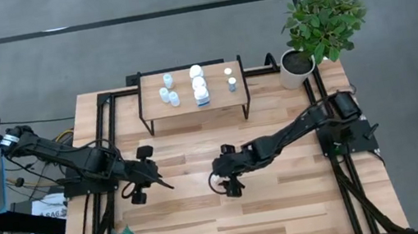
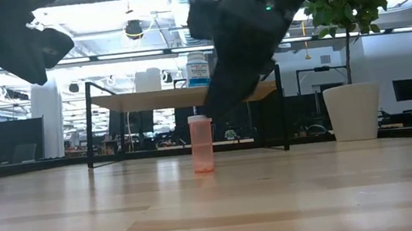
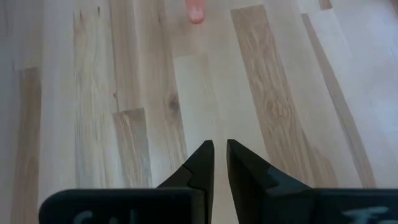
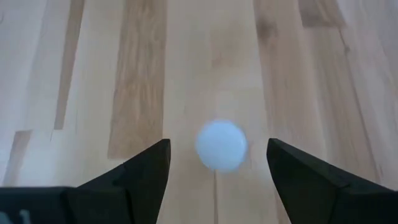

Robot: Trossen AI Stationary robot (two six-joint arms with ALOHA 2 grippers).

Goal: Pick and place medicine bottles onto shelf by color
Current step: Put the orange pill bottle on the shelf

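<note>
Orange bottle (image 2: 201,143) stands at centre frame on the table (image 2: 216,207), white cap between the spread fingers of the right gripper (image 4: 217,163). Off-centre closing could topple it. Shelf (image 1: 194,101), upper centre, holds the others. Left gripper (image 3: 219,163), nearly closed, waits at left.

Orange bottle (image 2: 201,145), white cap (image 4: 221,145)

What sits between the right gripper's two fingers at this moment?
In the right wrist view, the right gripper is open with a small white-capped bottle standing between its fingers, untouched. The low view shows its orange-tinted body on the table.
</note>
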